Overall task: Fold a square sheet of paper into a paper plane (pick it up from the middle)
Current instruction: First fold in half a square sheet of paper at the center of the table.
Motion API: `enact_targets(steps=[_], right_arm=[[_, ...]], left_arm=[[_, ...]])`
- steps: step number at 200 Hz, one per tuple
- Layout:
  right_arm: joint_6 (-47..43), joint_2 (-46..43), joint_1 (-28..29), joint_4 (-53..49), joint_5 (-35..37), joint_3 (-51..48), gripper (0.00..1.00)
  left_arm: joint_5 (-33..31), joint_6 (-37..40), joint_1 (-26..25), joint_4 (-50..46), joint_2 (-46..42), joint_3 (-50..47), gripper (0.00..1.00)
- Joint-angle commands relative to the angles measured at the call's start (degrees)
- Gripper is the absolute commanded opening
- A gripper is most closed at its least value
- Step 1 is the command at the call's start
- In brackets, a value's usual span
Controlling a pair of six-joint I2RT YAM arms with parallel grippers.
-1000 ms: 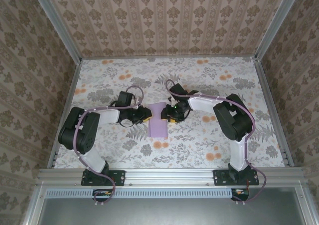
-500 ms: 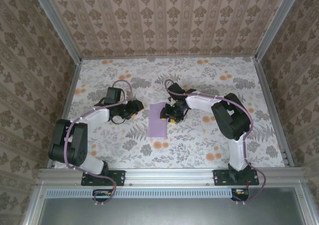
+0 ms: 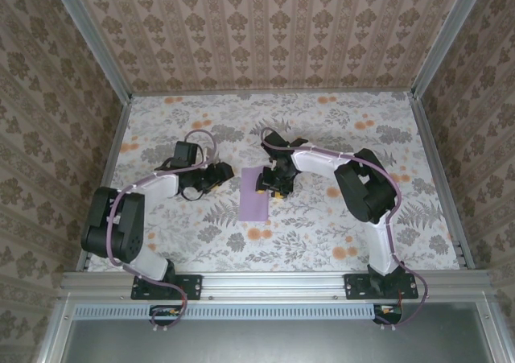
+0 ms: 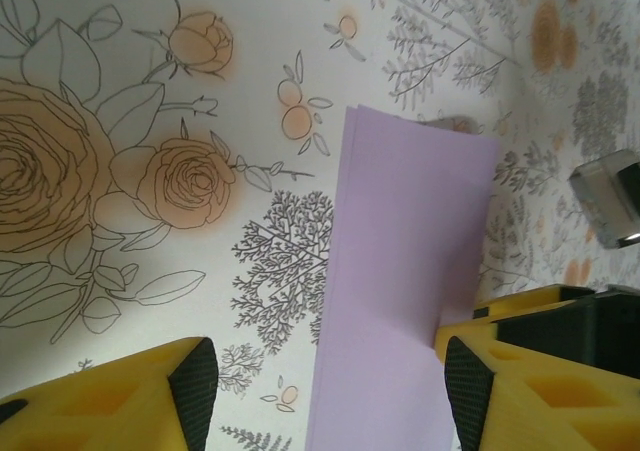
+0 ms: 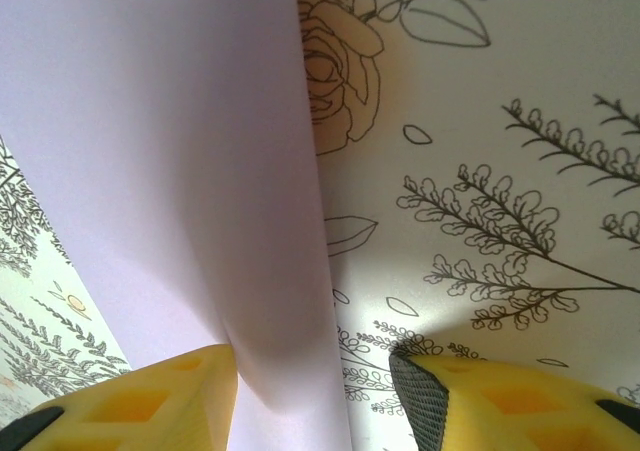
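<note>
Left wrist: thin lavender sheet (image 4: pixel 400 271), folded oblong — left end effector (image 4: pixel 330 391), right end effector (image 5: pixel 312 379) both parted.

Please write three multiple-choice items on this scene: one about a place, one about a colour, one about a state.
1. Where is the paper?
A. between the left gripper and right gripper
B. against the far wall
C. on an arm base
2. What colour is the paper?
A. green
B. lavender
C. white
3. How is the left gripper?
A. shut on the paper
B. open
C. shut on a cup
Key: 1 A, the top view shows it between them; 2 B, it is plain lavender; 3 B, its fingers stand wide apart.
</note>
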Motion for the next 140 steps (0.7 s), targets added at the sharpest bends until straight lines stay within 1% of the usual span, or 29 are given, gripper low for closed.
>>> enact_targets(steps=[1,33,64,106,140], right_arm=[[0.15,9.74,0.82,-1.76,8.74,-3.94,0.53],[-1.27,10.43,0.88,-2.10,8.94,-3.88,0.55],[-2.51,11.08,1.14,-2.64,9.16,-3.37,0.56],[-2.80,11.78,1.15,-3.12,9.40,-2.81,0.56],[-2.54,12.11,1.14,-3.62,9.81,-2.54,0.56]], left_arm=[[1.51,2.86,-1.29,0.49,1.80,1.71,0.65],[2.00,3.50,-3.09,0.94,3.98,2.77,0.63],[0.79,2.44,-3.81,1.46,5.12,3.17,0.61],[-2.20,0.38,-2.86,1.42,4.59,2.44,0.57],[-0.41,-0.17,-1.86,2.94,4.29,1.84,0.52]])
